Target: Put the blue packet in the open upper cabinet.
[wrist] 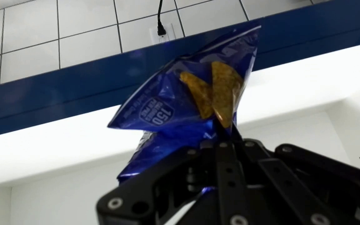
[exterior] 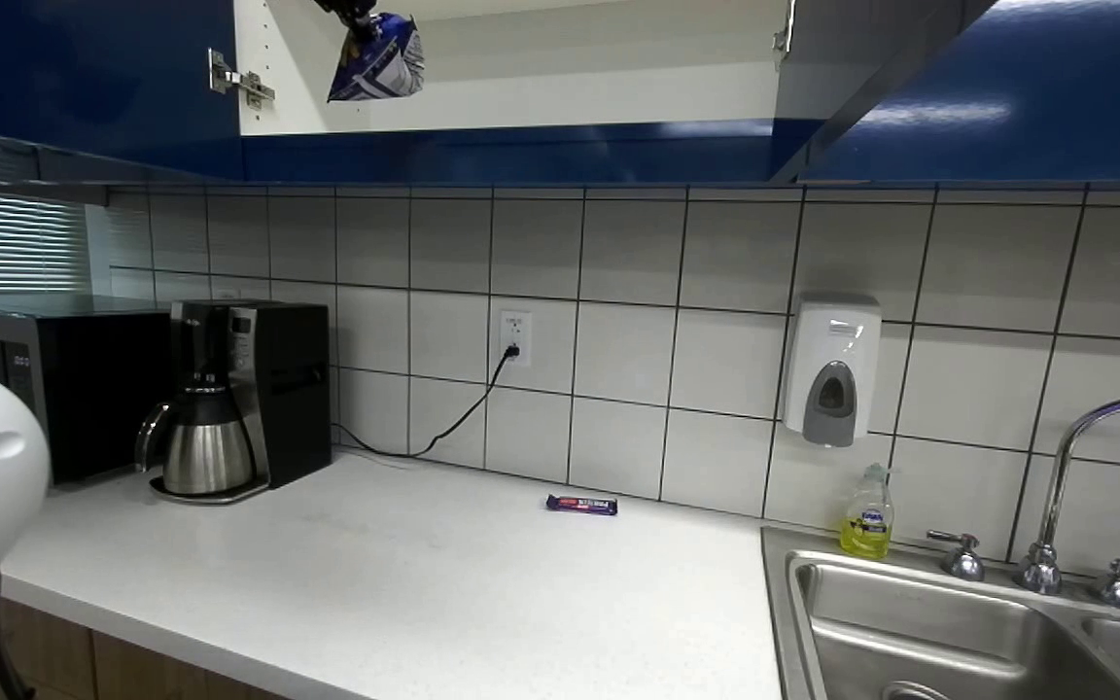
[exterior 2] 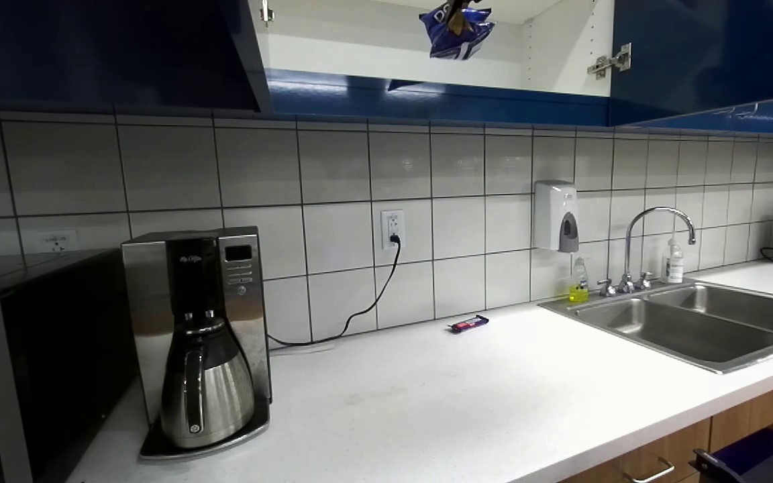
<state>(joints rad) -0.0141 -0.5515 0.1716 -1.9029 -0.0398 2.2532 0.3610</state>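
Observation:
The blue packet [exterior: 387, 66] is crinkled, with white markings and chip pictures. It hangs from my gripper [exterior: 354, 17] in front of the opening of the open upper cabinet [exterior: 560, 97], above its lower edge. An exterior view also shows the packet [exterior 2: 453, 41], the gripper [exterior 2: 457, 8] and the cabinet's white interior [exterior 2: 359, 50]. In the upside-down wrist view, the gripper fingers [wrist: 228, 129] are shut on the pinched middle of the packet [wrist: 167, 103]. The cabinet's blue lower edge [wrist: 73, 90] passes behind it. How deep the packet is inside cannot be told.
Open blue doors [exterior: 84, 87] flank the cabinet. Below, the white counter [exterior: 424, 583] holds a coffee maker [exterior: 288, 389], a microwave [exterior: 103, 389] and a dark bar wrapper [exterior: 581, 505]. A soap dispenser [exterior: 832, 369] hangs above the sink [exterior: 910, 622].

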